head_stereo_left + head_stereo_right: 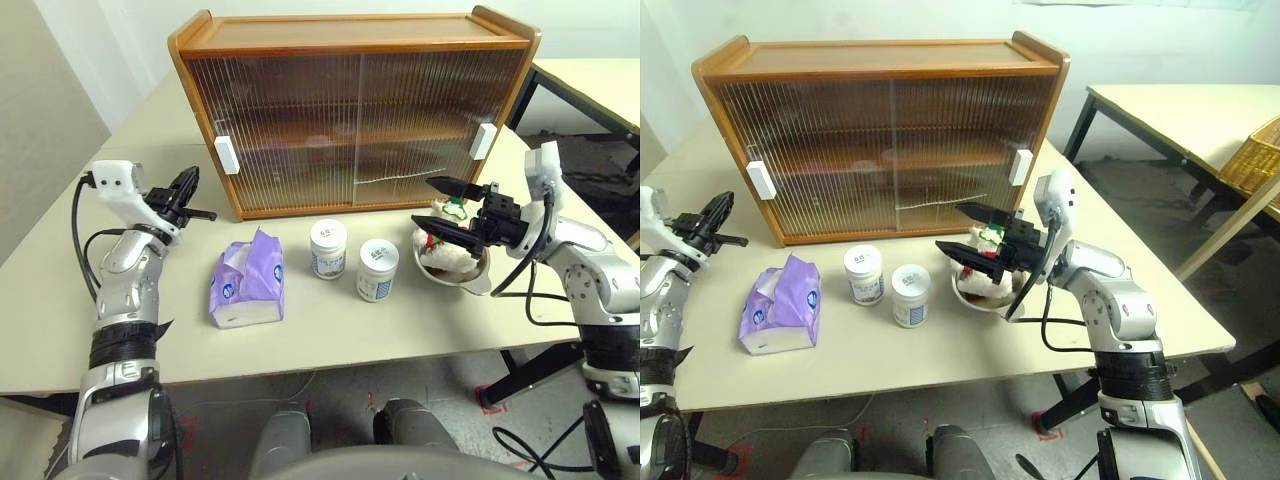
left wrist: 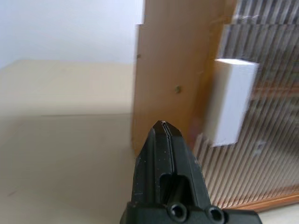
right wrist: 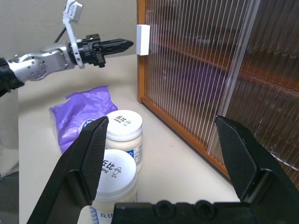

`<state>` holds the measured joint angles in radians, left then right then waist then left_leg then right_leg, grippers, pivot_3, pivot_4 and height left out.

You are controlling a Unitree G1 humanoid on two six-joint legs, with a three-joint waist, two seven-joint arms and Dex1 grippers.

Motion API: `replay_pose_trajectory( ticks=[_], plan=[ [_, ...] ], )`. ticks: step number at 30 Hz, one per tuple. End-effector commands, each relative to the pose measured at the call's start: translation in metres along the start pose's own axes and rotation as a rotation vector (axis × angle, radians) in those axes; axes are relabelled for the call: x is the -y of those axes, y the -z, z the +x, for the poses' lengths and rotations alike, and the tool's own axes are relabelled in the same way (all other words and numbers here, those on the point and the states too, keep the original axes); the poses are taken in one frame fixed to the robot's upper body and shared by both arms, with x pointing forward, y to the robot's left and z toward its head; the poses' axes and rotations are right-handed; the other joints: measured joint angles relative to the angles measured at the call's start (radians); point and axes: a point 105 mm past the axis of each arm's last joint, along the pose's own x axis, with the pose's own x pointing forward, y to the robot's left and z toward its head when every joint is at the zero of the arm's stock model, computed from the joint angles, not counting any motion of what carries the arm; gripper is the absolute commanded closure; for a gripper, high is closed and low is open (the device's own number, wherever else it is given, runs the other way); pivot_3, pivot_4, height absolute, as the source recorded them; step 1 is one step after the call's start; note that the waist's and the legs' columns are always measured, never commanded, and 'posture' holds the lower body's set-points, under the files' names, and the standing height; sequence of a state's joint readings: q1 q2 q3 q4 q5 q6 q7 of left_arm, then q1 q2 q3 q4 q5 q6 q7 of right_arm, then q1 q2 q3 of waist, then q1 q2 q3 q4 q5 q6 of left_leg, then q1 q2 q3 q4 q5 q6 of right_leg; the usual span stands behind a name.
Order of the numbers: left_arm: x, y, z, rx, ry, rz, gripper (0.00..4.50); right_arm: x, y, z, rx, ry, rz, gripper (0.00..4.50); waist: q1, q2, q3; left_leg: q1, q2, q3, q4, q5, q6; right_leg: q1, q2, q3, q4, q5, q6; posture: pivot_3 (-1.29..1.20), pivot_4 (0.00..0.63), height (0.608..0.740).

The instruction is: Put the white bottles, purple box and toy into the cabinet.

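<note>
The toy (image 1: 447, 246) sits in a white bowl (image 1: 478, 279); the cabinet (image 1: 350, 115) is closed.

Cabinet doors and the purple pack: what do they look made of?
The orange-brown wooden cabinet's sliding doors look like ribbed translucent plastic or glass; shelves show blurred through them. The lavender tissue pack looks like soft glossy plastic film, crumpled at its torn top.

- The cabinet (image 1: 355, 110) stands at 12 o'clock on the bench (image 1: 330, 330)
- Before it, from 9 to 3 o'clock: purple box (image 1: 248, 281), two white bottles (image 1: 328, 248) (image 1: 377, 269) side by side, then the toy (image 1: 452, 250) in a bowl (image 1: 478, 280)
</note>
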<state>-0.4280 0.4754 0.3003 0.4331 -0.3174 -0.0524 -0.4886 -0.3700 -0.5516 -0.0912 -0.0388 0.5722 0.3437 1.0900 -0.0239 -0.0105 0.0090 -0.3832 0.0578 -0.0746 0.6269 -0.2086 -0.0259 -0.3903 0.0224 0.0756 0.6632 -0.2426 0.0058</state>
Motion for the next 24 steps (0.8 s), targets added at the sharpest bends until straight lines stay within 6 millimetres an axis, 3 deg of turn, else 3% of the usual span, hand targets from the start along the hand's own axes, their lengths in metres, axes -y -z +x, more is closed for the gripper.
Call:
replay_pose_trajectory(
  ticks=[1,17,24],
  plan=[
    [0.014,-0.007,0.01,0.021,0.036,0.01,4.47,0.0,0.002,0.001,-0.009,0.002,-0.008,0.0,-0.001,0.0,0.0,0.0,0.0,0.0,0.0,0.0,0.0,0.0,0.0,0.0,0.0,0.0,0.0,-0.07,0.0,0.74],
    [0.037,-0.022,0.013,0.043,0.095,0.001,4.47,0.0,0.003,0.001,-0.008,0.009,-0.003,0.0,0.01,0.0,0.0,-0.004,-0.001,0.0,0.002,0.001,0.002,0.0,0.0,0.0,-0.001,0.0,0.0,-0.08,0.0,0.74],
    [0.028,-0.02,0.005,0.028,0.057,-0.003,4.47,0.0,0.001,0.004,-0.002,0.008,-0.006,0.0,0.004,0.0,0.0,-0.005,-0.002,0.0,0.003,0.001,0.002,0.0,0.0,0.0,-0.001,0.0,0.0,-0.07,0.0,0.74]
  ],
)
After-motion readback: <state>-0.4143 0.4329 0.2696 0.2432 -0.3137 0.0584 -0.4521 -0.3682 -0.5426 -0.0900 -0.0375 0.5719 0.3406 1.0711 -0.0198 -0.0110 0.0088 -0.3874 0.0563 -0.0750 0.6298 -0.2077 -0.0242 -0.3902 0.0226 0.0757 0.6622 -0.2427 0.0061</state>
